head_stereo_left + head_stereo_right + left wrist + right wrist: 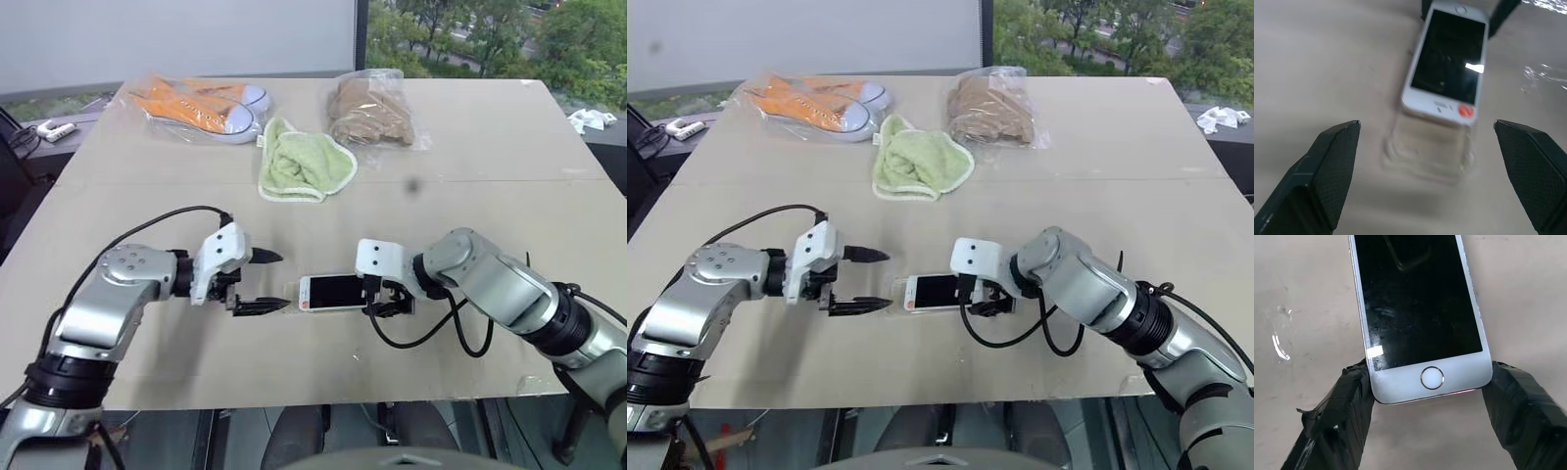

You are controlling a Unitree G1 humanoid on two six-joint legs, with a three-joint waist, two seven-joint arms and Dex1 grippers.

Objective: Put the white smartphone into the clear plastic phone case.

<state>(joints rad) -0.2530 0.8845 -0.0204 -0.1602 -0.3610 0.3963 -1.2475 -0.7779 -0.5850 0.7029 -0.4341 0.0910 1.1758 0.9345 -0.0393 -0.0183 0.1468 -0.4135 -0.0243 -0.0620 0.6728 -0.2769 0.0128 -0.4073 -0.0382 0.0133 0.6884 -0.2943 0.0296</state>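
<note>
I'm gripping the white smartphone in my right claw; clear plastic phone case lying at its far end, left claw gaping empty beside it.

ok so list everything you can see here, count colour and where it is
white smartphone: 1, white with black screen, near table edge, home-button end between the right gripper's fingers
clear plastic phone case: 1, transparent, flat on the table at the phone's other end
sneakers in a clear bag: 1 pair, orange and white, far left of table
green towel: 1, light green, crumpled, far middle
tan item in a clear bag: 1, far side, right of the towel
table: 1, beige
white object: 1, on the ledge past the table's left corner
left gripper: open, facing the case
right gripper: shut on the phone's end
</note>
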